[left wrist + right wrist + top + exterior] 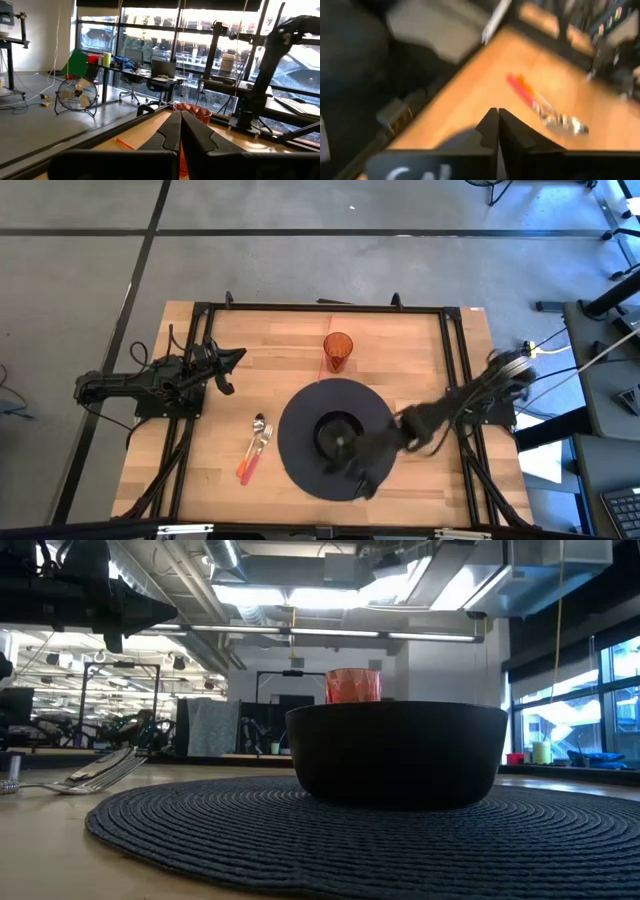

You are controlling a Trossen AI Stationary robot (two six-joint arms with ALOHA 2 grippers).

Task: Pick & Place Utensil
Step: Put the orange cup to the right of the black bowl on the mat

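Two utensils (255, 448), a metal spoon and a fork with red and orange handles, lie flat side by side on the wooden table left of the round dark mat (300, 470). They also show in the right wrist view (545, 107) and the low view (100, 772). A black bowl (338, 432) stands in the middle of the mat. My right gripper (496, 117) hovers shut above the mat's near part (362, 478), holding nothing. My left gripper (238, 357) rests shut at the table's left, its fingers together (180, 117).
An orange tumbler (338, 350) stands upright on the table beyond the mat, behind the bowl (400, 752) in the low view (353, 685). A black frame (320, 308) runs along the table's far edge and both sides. Bare wood lies around the utensils.
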